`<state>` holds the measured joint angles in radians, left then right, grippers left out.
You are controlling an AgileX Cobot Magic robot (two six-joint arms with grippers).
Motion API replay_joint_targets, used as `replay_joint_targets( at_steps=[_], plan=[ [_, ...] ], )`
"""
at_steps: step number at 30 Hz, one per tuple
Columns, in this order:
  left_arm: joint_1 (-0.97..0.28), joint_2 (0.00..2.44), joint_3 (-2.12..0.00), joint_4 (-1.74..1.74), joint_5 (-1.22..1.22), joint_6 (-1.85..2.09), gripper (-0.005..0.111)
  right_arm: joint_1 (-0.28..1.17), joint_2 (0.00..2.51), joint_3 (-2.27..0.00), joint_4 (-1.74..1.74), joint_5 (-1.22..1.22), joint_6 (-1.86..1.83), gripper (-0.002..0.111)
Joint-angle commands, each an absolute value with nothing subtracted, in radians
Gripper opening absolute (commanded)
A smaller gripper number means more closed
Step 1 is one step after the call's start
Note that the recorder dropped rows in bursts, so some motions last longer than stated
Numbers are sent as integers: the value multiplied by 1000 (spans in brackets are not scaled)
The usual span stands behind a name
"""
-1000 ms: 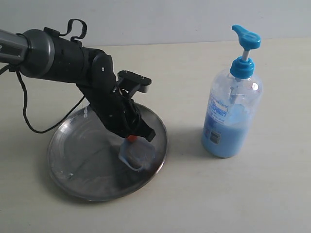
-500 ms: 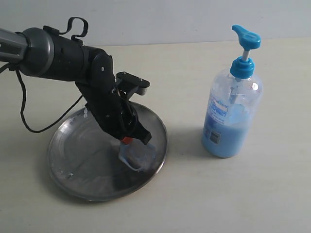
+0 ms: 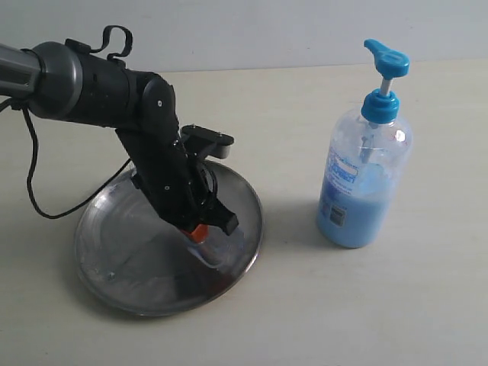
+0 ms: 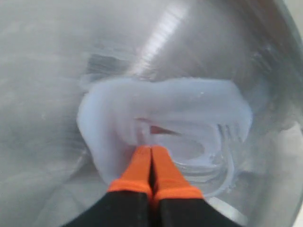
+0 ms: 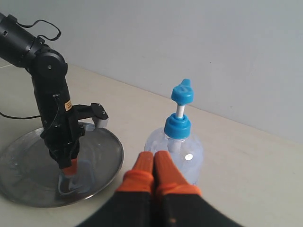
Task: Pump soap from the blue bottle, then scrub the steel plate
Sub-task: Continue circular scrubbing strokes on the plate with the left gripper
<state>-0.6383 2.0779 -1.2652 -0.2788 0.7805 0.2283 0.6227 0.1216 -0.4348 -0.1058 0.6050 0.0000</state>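
Centrally, my closed left end effector (image 4: 151,151) tips touch the soap (image 4: 163,106) smeared on the steel plate (image 3: 114,255); my closed right end effector (image 5: 154,158) faces the blue bottle (image 3: 363,187), standing on the table (image 3: 320,313) apart from the plate.

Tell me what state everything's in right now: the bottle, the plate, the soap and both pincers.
blue bottle: upright, pump head up, partly full.
steel plate: lying flat, smeared on one side.
soap: pale swirl spread on the plate.
left pincer: shut, tips down in the soap.
right pincer: shut, empty, clear of the bottle.
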Motion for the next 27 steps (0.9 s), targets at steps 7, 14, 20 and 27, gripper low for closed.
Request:
replay_joint_targets(
  at_steps=[7, 14, 20, 27],
  plan=[
    [-639, 2090, -1258, -438, 798, 322, 0, 622, 116, -426, -109, 589, 0, 0],
    [-667, 2090, -1258, -486, 796, 379, 0, 622, 116, -426, -109, 589, 0, 0],
    [-706, 2090, -1258, -486, 739, 386, 0, 622, 116, -426, -109, 589, 0, 0],
    [-708, 2090, -1258, -454, 625, 382, 0, 622, 116, -426, -109, 592, 0, 0]
  ],
)
